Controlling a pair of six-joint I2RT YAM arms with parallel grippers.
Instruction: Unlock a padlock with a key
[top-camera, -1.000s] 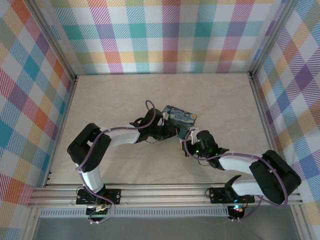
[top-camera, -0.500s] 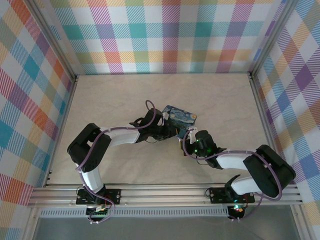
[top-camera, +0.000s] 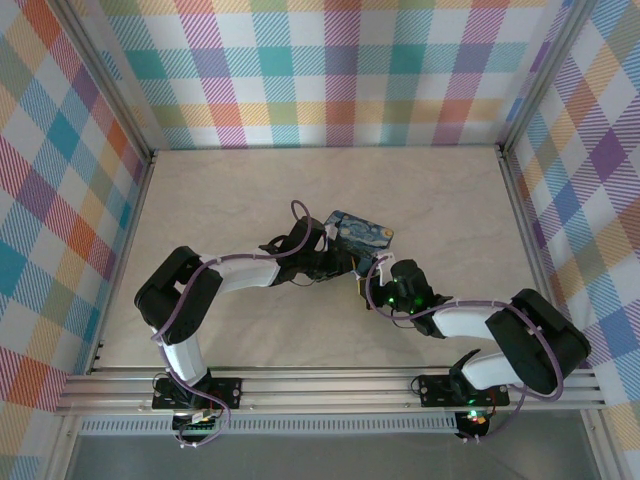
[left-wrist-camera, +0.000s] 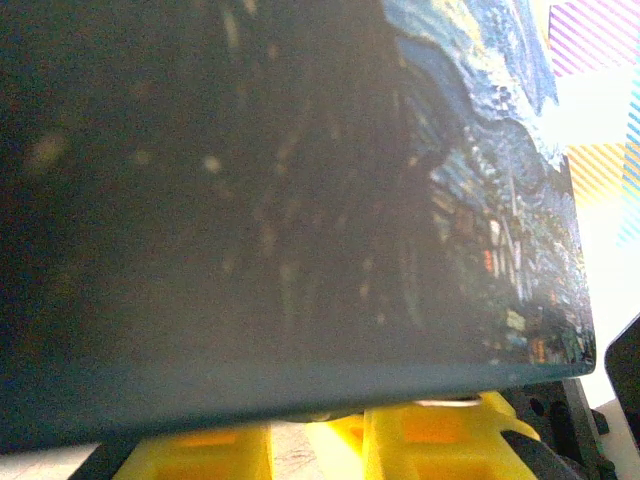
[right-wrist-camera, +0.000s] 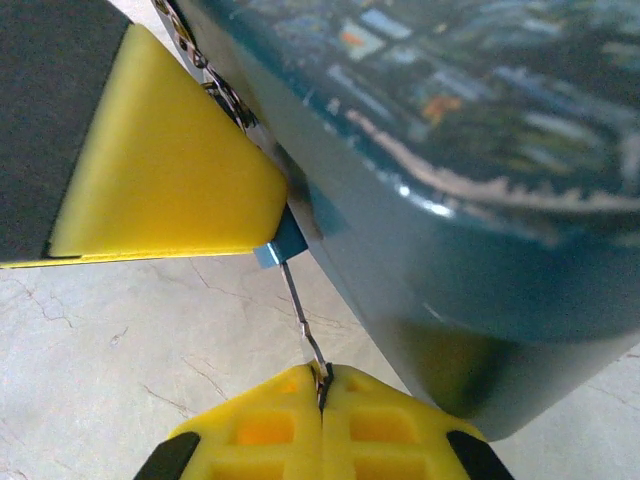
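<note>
Silver key (right-wrist-camera: 303, 320) is pinched tight in the right gripper (right-wrist-camera: 322, 385), its tip at the tiny blue padlock (right-wrist-camera: 278, 247) tucked against the painted tin (right-wrist-camera: 450, 250). Left gripper (left-wrist-camera: 318, 440) sits beside the tin, and whether it clamps anything cannot be told. The turn looks to want a slow twist along the key's axis, no sideways pull.

tin (top-camera: 362, 231): 1 | padlock (right-wrist-camera: 281, 246): 1 | key (right-wrist-camera: 304, 318): 1 | robot arms (top-camera: 240, 270) (top-camera: 466, 322): 2
</note>
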